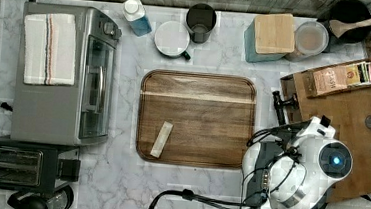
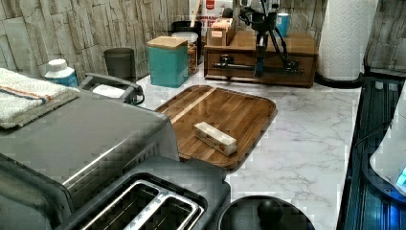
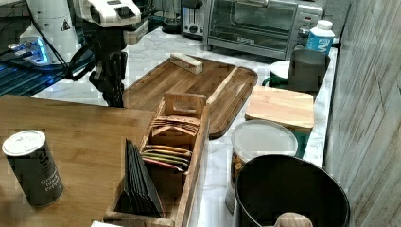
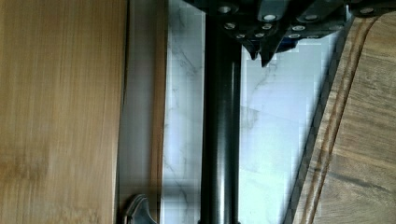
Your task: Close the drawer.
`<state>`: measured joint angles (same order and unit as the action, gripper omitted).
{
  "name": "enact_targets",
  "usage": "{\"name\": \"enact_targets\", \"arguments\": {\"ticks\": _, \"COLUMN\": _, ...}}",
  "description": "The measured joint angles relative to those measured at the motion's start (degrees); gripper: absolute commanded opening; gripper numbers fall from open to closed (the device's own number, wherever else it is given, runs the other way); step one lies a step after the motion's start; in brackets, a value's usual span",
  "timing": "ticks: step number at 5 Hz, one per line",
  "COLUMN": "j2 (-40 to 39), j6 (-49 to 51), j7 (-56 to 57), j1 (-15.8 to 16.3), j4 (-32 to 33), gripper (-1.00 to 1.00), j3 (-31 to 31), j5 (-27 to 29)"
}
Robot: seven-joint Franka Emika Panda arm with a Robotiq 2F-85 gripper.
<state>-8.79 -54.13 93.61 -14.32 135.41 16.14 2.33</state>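
**Drawer** [image 2: 297,62]: light bamboo, set in the low unit at the far side of the left view and the top view's right. Its long axis runs across the left view. The flat front faces the walnut tray. A dark bar handle [image 4: 222,140] runs along the front, parallel to it. In the wrist view a narrow shadowed strip lies between the front panel's top edge and the bamboo top slab [image 3: 71,137]. I cannot tell whether the front sits flush.

**Gripper** [image 4: 260,56]: hangs at the drawer front, just beside the handle bar. Its fingertips are pressed together with nothing between them, and the bar lies outside them.

**Surface and room**
- White marble countertop [image 1: 117,179].
- Grey stone-pattern wall [image 2: 72,28] behind it.

**Surroundings**
- Toaster oven [image 1: 47,108], at the top view's left, with a folded striped towel [image 1: 50,48] on its roof.
- Walnut tray [image 1: 197,120], with rounded corners, in the middle of the counter. It lies just in front of the drawer, with bare marble between them.
- Paper towel roll [image 2: 347,38], at the left view's right of the unit.
- Black toaster [image 1: 15,165], beside the oven.
- Black pot [image 3: 291,194].
- Teal canister [image 1: 271,36] with a wooden lid.
- Wooden caddy [image 3: 175,156] holding packets, on the slab.
- Dark can [image 3: 33,168], upright on the slab.
- Small pale box [image 1: 161,139], lying flat on the tray.
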Motion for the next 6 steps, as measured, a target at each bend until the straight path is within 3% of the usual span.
{"name": "enact_targets", "arguments": {"ticks": 6, "j2": -0.2, "j6": 0.73, "j7": 0.0, "j1": 0.63, "j4": -0.45, "gripper": -1.0, "j3": 0.57, "j5": 0.0}}
